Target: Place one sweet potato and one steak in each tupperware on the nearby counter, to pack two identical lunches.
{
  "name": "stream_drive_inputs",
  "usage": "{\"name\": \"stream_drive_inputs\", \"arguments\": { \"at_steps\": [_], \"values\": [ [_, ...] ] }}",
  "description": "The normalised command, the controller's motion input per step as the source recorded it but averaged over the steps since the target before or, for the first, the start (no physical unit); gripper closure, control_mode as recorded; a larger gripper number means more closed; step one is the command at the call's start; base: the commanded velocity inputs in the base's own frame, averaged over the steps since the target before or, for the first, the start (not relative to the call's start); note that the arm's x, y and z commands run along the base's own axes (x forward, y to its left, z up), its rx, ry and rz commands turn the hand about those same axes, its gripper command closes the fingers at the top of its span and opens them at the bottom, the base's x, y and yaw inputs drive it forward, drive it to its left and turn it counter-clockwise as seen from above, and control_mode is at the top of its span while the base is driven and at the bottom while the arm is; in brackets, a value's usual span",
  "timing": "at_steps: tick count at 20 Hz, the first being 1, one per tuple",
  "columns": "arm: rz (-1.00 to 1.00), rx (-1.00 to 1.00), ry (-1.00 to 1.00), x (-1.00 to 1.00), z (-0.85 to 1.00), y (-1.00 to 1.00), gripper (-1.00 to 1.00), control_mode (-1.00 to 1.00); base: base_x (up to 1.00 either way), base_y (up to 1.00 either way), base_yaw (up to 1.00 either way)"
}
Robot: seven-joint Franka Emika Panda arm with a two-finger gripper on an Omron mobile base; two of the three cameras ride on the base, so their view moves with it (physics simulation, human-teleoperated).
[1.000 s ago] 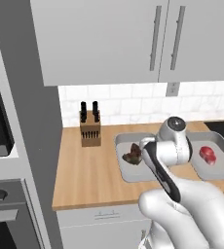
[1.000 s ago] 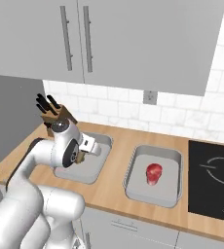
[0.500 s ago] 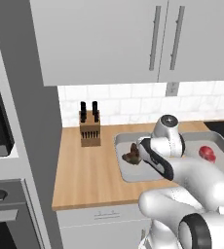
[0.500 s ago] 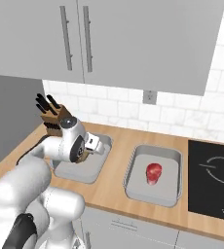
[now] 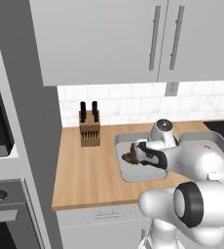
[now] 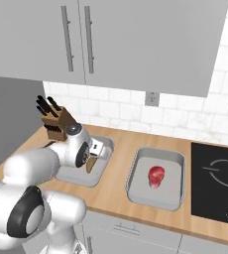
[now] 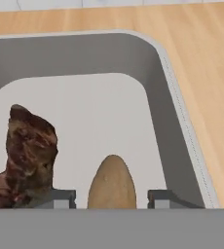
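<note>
Left base view: at centre frame the tool [image 5: 135, 156] hangs over the left tupperware [image 5: 124, 144] on the wooden worktop [image 5: 87, 170], a dark steak [image 5: 129, 156] beside it.

Right base view: the second tupperware [image 6: 136, 183], centre right, holds a red item [image 6: 156, 176].

Hand view: a sweet potato [image 7: 112, 185] sits low centre between the parted fingertips [image 7: 60, 198], gaps on both sides.

Grey wall cabinets [image 5: 133, 39], white tile backsplash [image 5: 133, 104]
</note>
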Motion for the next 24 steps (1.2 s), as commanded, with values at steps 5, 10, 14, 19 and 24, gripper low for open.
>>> {"name": "stream_drive_inputs", "arguments": {
  "at_steps": [5,10,14,19,24],
  "values": [
    [0.00,0.00,-0.01,0.21,0.06,0.00,-1.00,-1.00,0.00,0.00,0.00],
    [0.00,0.00,0.00,-0.83,0.57,0.00,-1.00,-1.00,0.00,0.00,0.00],
    [0.00,0.00,-0.01,-1.00,0.52,0.00,-1.00,-1.00,0.00,0.00,0.00],
    [0.00,0.00,-0.06,-1.00,0.58,0.00,-1.00,-1.00,0.00,0.00,0.00],
    [0.05,0.00,-0.03,-1.00,0.44,0.00,-1.00,-1.00,0.00,0.00,0.00]
  ]
}}
